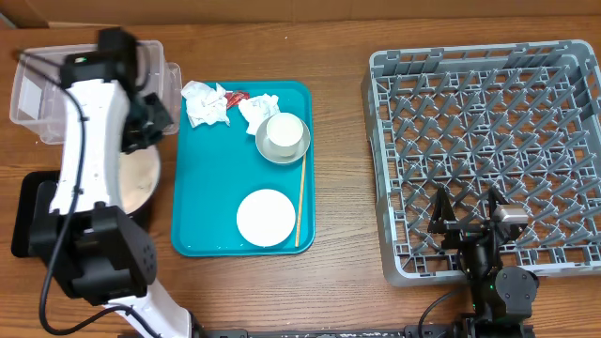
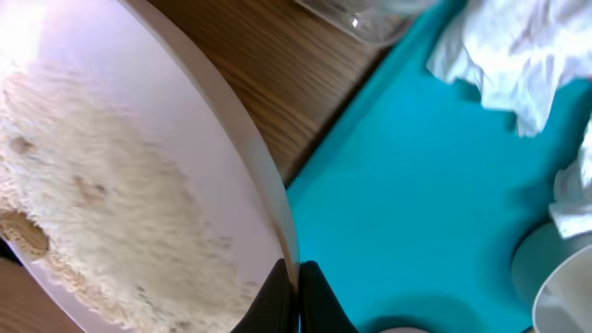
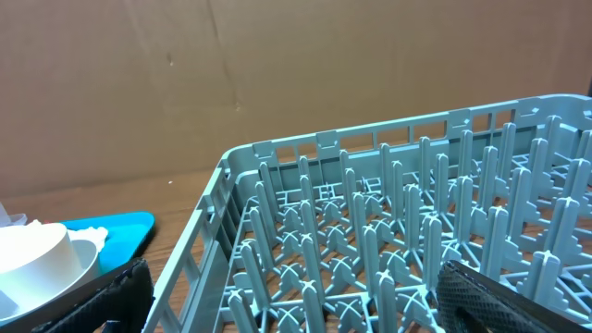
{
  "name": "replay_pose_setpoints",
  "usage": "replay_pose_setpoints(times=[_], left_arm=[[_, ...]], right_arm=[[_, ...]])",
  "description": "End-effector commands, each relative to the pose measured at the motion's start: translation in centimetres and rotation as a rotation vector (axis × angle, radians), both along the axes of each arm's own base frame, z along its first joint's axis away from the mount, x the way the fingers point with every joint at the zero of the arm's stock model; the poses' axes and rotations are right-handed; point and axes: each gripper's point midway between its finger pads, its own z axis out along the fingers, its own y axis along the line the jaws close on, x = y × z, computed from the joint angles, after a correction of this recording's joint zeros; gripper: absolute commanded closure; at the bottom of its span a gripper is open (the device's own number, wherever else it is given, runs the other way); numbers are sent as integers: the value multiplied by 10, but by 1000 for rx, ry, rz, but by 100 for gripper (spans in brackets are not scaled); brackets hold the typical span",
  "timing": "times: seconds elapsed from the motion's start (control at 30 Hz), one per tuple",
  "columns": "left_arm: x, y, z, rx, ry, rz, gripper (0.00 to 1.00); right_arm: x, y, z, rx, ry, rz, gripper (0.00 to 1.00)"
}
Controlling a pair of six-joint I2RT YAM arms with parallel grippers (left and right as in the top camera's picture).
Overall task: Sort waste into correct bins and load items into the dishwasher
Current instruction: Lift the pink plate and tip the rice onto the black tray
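My left gripper (image 1: 148, 136) is shut on the rim of a pale plate (image 1: 141, 178) covered with leftover rice and food scraps, and holds it tilted beside the teal tray (image 1: 202, 188). In the left wrist view the black jaws (image 2: 298, 291) pinch the plate's (image 2: 139, 185) edge. On the tray lie crumpled napkins (image 1: 205, 103), a red wrapper (image 1: 235, 96), a white cup (image 1: 285, 131) in a metal bowl (image 1: 263, 148), a white plate (image 1: 266, 217) and a wooden chopstick (image 1: 300, 197). My right gripper (image 1: 467, 221) is open and empty over the front of the grey dishwasher rack (image 1: 488, 141).
A black bin (image 1: 33, 211) sits under the held plate at the left edge. A clear plastic container (image 1: 33, 94) stands at the back left. The rack (image 3: 370, 231) fills the right wrist view, with the cup (image 3: 32, 254) and the tray's corner (image 3: 111, 231) at its left.
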Motion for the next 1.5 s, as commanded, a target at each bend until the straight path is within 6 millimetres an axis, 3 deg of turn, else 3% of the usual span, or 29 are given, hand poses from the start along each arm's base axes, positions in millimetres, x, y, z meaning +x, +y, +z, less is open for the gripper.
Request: replay_pose_setpoints(times=[0.0,0.27,0.4,0.57,0.83,0.93,1.1,1.13,1.2,1.3,1.47], left_arm=[[5,12,17,-79,-85,22,96],[7,60,16,-215,-190,137,96],[7,74,18,-313,-265,140,96],[1,91,37,-498,-412,136,96],[-21,122,63,-653,-578,186,96],[-28,122,76,-751,-631,217,96],[-35,131,83,-771,-681,227,96],[-33,145,78,-689,-695,203,96],[-41,160,64,-661,-614,348,96],[-41,155,77,-729,-686,302,96],[-41,155,79,-727,-701,279,96]], right_arm=[[0,-3,-2,-6,-4,-16,0],[0,-3,-2,-6,-4,-16,0],[0,-3,-2,-6,-4,-16,0],[0,-3,-2,-6,-4,-16,0],[0,-3,-2,-6,-4,-16,0],[0,-3,-2,-6,-4,-16,0],[0,-3,-2,-6,-4,-16,0],[0,-3,-2,-6,-4,-16,0],[0,-3,-2,-6,-4,-16,0],[0,-3,-2,-6,-4,-16,0],[0,-3,-2,-6,-4,-16,0]])
